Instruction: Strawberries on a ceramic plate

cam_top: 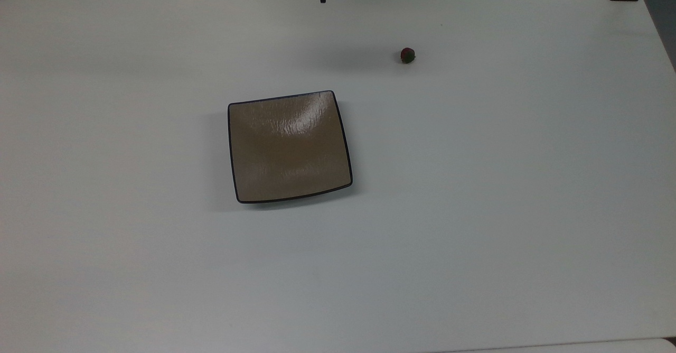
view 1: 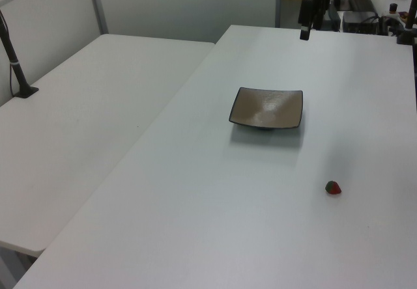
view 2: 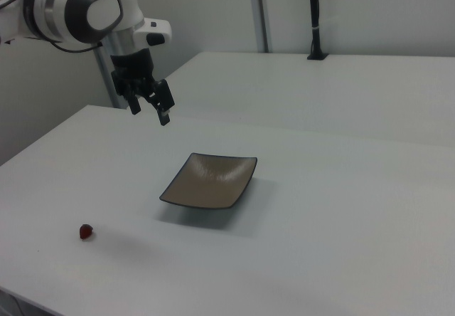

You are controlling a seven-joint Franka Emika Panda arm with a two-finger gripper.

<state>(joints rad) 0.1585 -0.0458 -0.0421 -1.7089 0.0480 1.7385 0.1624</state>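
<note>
White tabletop, bare apart from two items. Ceramic plate (cam_top: pixel 289 147) sits mid-table, nothing on it. Strawberry (cam_top: pixel 407 55) lies well apart from the plate, off its far corner toward the top view's upper right. Gripper (view 2: pixel 150 106) hangs high beyond the plate's far edge, fingers spread, nothing held. You must descend and travel toward the top view's right; the berry looks roundish, so no long axis matters.

My arm (view 2: pixel 85 10) is glossy white with rounded shells and a grey oval cap at one joint (dark bands ring the segments). My tool (view 2: pixel 151 108) is black, ending in two slim, straight black fingers (view 2: pixel 164 113).
</note>
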